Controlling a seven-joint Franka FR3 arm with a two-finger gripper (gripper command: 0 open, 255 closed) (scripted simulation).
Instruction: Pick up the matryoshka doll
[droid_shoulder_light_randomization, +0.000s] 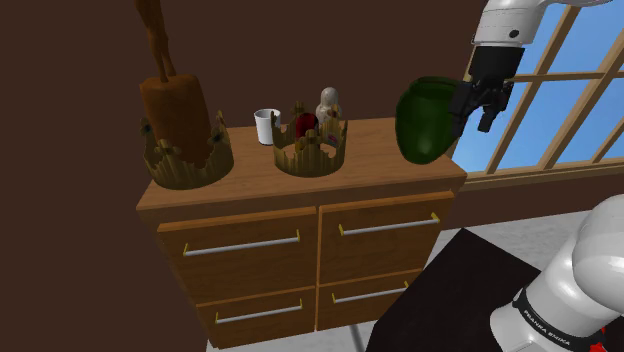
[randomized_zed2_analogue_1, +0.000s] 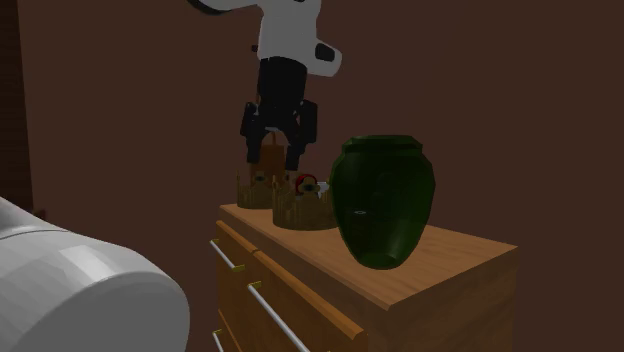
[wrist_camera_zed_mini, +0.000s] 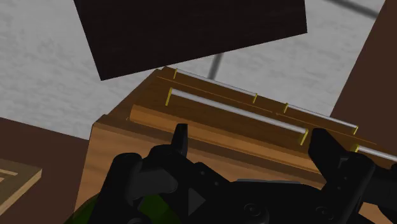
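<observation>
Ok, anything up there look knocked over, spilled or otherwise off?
Nothing tipped, spilled or broken: the matryoshka doll, white cup and green vase stand upright on the dresser. Only oddity: the open gripper hangs by the vase, away from the doll.

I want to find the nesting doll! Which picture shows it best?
The shoulder view: the pale doll stands tall beside a spiky crown. In the second exterior view just a small pale bit peeks past that crown. The wrist view faces the drawers.
</observation>
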